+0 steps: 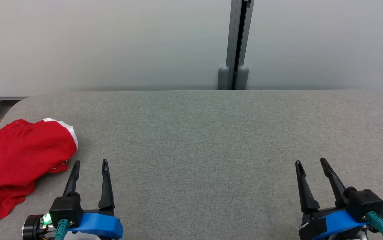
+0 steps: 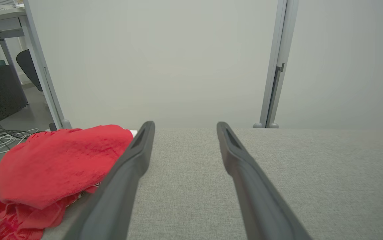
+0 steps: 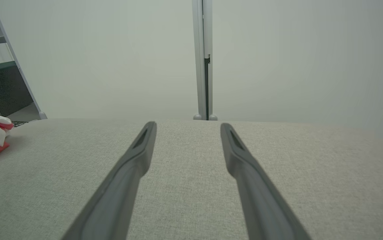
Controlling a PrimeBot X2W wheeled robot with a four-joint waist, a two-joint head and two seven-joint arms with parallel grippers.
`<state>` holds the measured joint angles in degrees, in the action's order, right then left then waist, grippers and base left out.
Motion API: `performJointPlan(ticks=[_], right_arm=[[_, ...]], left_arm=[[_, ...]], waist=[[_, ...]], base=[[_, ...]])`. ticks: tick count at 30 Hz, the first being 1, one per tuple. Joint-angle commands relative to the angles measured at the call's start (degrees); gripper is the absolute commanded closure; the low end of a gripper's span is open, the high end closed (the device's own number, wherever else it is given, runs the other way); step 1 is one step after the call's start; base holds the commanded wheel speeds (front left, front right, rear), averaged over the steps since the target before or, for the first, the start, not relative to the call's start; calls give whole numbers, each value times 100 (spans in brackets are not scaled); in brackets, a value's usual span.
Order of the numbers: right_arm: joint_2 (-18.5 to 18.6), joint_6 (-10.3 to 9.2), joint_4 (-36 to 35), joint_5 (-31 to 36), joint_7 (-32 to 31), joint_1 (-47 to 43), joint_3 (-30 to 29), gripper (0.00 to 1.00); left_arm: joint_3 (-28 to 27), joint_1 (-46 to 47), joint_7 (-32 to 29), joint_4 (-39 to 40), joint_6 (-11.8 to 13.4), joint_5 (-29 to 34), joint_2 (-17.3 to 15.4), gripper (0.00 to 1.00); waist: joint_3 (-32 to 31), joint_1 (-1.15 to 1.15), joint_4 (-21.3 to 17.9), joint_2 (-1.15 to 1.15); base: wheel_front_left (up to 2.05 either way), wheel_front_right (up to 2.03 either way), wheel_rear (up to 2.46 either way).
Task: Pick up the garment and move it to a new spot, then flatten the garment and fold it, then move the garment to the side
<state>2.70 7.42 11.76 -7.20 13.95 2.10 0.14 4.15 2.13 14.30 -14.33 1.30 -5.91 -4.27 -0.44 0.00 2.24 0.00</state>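
The red garment [image 1: 21,156] is seen crumpled at the left edge of the grey table [image 1: 211,133], just left of the left gripper [image 1: 89,163], whose jaws are held apart and empty. The right gripper [image 1: 311,163], likewise spread, is placed well away, so the left arm is judged nearer for the pick.

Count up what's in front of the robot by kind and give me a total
Garments: 1, the red garment, crumpled near the table's left edge.
End effectors: 2, the left end effector and the right end effector, both open, holding nothing.
Tables: 1, the grey table.
Total: 4.
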Motion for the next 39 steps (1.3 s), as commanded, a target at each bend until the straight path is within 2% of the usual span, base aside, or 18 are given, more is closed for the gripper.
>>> performJointPlan(ticks=[1, 6, 15, 30, 39], right_arm=[[32, 12, 1, 115, 48, -62, 12, 0], [32, 12, 28, 260, 73, -57, 44, 0], [31, 12, 85, 35, 53, -50, 72, 0], [30, 12, 103, -15, 43, -71, 51, 0], [29, 12, 150, -72, 64, -77, 96, 0]], left_arm=[[13, 32, 58, -4, 28, 106, -29, 0], [40, 40, 102, -63, -6, 212, -25, 0], [27, 77, 99, -195, -118, -146, 22, 0], [86, 117, 98, -250, -22, -196, -15, 0], [44, 64, 99, -194, 59, -178, -95, 0]], waist=[[1, 0, 4, 0], [-4, 0, 19, 0], [-17, 0, 17, 0], [-17, 0, 47, 0], [-43, 0, 260, 0]], base=[[0, 0, 0], [0, 0, 0], [0, 0, 0], [0, 0, 0], [0, 0, 0]])
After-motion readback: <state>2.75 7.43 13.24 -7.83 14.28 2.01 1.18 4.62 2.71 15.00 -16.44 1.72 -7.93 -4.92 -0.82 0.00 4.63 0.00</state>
